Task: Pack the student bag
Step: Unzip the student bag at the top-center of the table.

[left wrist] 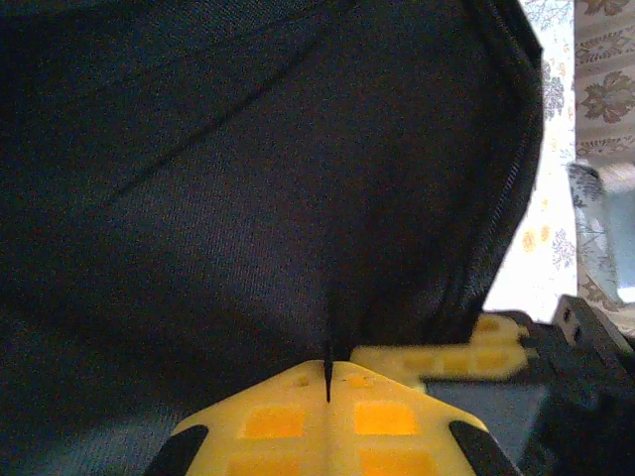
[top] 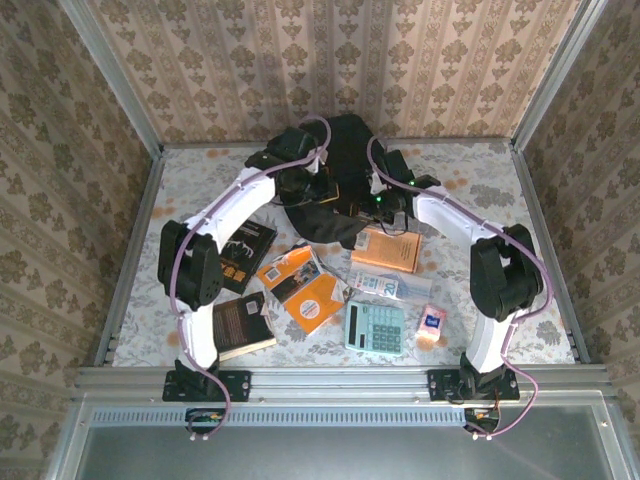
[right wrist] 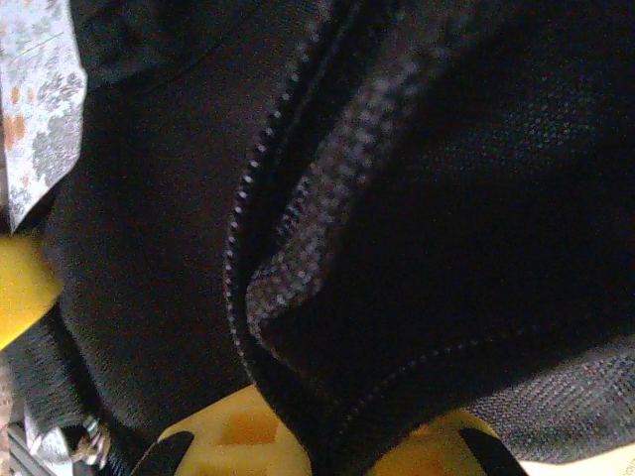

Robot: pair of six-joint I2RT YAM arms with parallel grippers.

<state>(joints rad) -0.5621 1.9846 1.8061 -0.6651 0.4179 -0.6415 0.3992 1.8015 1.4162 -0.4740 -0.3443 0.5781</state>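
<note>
One student bag (top: 348,150); left gripper (left wrist: 327,382), right gripper (right wrist: 337,436) both clamped on its fabric; one calculator (top: 375,327)

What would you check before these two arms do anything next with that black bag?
1. Left gripper pinching bag fabric: ok.
2. Right gripper clamped on the bag's edge beside the zipper: ok.
3. Bag mouth wide enough for a book: cannot tell.
4. Room inside the bag: cannot tell.
5. Calculator and orange book packed: not ok, both lie on the table.
</note>
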